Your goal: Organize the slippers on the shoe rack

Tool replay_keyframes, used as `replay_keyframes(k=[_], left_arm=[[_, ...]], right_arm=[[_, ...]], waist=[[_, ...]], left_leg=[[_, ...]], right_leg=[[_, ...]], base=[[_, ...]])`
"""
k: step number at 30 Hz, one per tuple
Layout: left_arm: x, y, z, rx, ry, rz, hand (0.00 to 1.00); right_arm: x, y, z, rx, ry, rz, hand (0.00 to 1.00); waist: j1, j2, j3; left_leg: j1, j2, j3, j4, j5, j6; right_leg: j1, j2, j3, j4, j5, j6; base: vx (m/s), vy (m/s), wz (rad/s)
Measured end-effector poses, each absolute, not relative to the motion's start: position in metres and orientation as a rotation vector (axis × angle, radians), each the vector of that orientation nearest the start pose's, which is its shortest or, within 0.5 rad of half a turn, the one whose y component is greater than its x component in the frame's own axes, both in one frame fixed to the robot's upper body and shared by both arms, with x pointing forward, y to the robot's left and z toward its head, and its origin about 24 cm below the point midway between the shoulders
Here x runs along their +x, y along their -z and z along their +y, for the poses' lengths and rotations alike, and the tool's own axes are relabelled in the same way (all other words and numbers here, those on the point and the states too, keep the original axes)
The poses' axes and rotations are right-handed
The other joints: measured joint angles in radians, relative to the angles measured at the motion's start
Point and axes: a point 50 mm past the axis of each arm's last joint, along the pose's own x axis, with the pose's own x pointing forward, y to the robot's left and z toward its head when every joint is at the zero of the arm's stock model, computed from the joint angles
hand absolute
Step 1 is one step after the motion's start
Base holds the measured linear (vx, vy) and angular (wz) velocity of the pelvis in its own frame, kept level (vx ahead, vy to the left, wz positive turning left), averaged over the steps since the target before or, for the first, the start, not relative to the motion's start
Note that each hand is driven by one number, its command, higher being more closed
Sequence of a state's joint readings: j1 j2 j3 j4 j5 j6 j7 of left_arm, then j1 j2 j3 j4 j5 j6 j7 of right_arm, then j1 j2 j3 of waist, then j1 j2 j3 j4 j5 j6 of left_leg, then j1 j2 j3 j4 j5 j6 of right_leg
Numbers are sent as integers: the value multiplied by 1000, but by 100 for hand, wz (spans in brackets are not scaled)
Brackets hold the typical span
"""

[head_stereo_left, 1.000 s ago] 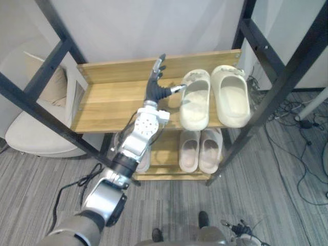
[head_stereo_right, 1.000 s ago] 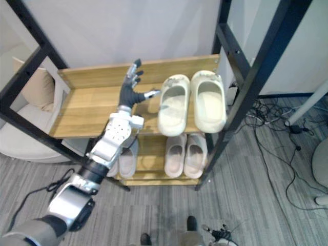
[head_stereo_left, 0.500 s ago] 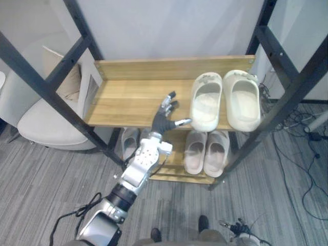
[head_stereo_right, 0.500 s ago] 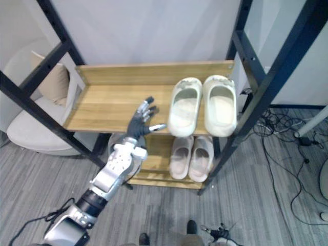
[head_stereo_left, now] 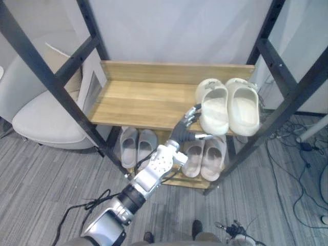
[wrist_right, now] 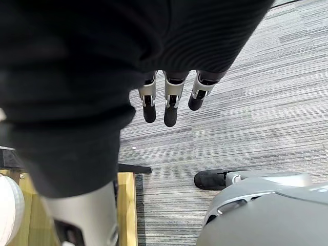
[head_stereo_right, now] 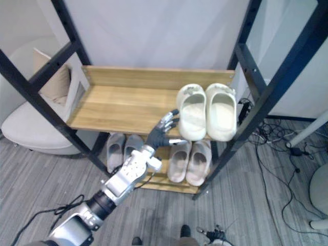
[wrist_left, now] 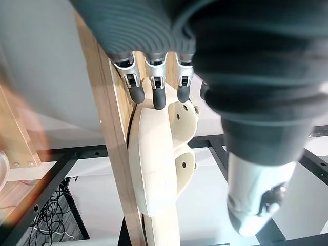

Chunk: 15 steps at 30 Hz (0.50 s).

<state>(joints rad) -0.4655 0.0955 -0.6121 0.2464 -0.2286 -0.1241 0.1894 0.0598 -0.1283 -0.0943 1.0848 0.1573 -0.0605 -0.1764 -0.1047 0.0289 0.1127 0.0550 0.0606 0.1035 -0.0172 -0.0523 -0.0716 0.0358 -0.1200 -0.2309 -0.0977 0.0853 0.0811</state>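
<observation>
Top shelf: wood, centre of frame; cream slippers side by side at its right end.
Lower shelf: grey slippers at left, pale slippers at right.
Floor: grey carpet, bottom of frame.

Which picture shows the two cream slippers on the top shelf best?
The right eye view: both cream slippers lie side by side, seen whole from above. The left eye view shows nearly the same, with the left hand by one heel. The left wrist view sees both slippers from the side.

no writing, label, number or sign is readable: not on the cream slippers at two o'clock, nor on the wooden shoe rack.
</observation>
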Motion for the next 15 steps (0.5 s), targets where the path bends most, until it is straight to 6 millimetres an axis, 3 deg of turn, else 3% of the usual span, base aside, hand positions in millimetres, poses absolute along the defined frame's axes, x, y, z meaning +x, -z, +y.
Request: replay_keyframes(k=[15], left_arm=[[307, -100, 24, 56, 444, -218, 0]], right_arm=[[98, 157, -221, -20, 418, 1065, 0]], waist=[[0, -6, -10]], left_leg=[[15, -1, 23, -15, 0, 0]], right_leg=[[-6, 1, 24, 0, 0, 1]], base=[[-1, 0, -4]])
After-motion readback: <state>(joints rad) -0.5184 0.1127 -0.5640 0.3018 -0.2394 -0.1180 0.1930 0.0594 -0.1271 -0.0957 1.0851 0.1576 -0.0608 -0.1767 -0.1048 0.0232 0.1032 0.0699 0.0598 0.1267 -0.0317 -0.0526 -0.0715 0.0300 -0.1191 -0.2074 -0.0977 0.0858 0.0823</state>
